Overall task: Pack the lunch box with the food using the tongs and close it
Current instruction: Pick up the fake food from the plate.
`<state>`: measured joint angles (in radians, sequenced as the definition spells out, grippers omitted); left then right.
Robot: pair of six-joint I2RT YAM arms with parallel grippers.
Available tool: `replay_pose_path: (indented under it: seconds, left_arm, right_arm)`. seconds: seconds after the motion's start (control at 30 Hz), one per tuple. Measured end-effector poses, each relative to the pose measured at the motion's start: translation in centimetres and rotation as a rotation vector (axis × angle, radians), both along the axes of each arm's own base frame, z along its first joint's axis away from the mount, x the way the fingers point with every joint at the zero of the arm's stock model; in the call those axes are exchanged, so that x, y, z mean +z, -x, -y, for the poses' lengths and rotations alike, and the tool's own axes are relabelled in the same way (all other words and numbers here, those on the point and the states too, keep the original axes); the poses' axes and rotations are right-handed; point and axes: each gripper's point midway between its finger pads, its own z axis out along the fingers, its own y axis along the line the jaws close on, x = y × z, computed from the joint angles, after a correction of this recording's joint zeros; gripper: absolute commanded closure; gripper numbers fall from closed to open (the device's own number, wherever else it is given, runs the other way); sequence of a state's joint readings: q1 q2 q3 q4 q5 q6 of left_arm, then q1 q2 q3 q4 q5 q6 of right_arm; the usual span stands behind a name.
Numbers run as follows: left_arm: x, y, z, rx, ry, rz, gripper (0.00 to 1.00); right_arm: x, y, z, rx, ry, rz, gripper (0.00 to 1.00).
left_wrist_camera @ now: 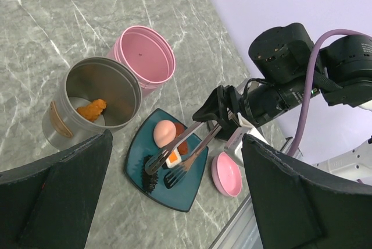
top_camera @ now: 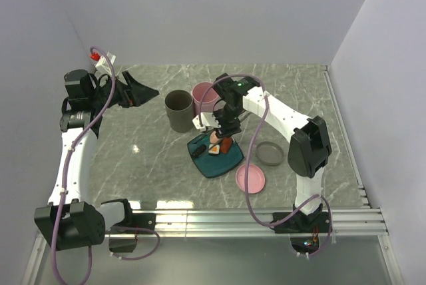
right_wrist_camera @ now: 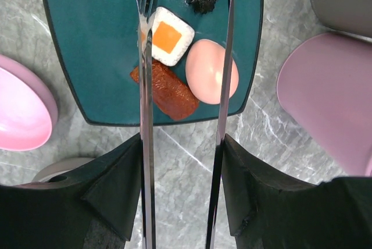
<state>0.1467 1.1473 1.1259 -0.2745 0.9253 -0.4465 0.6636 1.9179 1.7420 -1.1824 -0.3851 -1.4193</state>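
Top view: my right arm arches forward, right gripper (top_camera: 225,127) poised low over the teal plate (top_camera: 219,165). My left arm stands raised at far left, left gripper (top_camera: 136,92) spread wide, empty.

Left wrist view: the right gripper clamps the tongs (left_wrist_camera: 183,153). The nugget (left_wrist_camera: 92,109) lies in the gray tin (left_wrist_camera: 58,127).

Right wrist view: parted tong arms hang above the block (right_wrist_camera: 170,35), sausage (right_wrist_camera: 164,91) and pink ball (right_wrist_camera: 209,71).

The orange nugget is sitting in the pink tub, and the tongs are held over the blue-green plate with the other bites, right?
Not quite. The orange nugget lies in the grey tub, not the pink tub, which looks empty; the left wrist view shows this. The rest holds: the tongs are over the blue-green plate with the other bites.
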Motion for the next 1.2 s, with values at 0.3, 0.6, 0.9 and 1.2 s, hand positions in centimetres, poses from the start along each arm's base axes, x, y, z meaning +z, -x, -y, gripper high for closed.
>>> replay_pose_path:
  seconds: [0.3,0.6,0.9,1.2]
  left_arm:
    - [-0.6,-0.3,-0.3,0.011,0.002,-0.017,0.01]
    - [-0.8,-0.5,-0.7,0.023,0.004,-0.024,0.01]
    - [-0.7,-0.6,-0.7,0.024,0.01,-0.024,0.01]
    - [-0.3,-0.4,-0.5,0.004,0.02,-0.011,0.01]
  right_arm:
    - [-1.7,-0.4,-0.3,0.014,0.023,-0.026,0.43]
    - [-3.3,-0.1,-0.2,0.028,0.074,-0.103,0.52]
    - [-3.0,-0.1,-0.4,0.015,0.082,-0.128,0.74]
    - [1.9,-2.1,-2.9,-0.028,-0.039,-0.048,0.77]
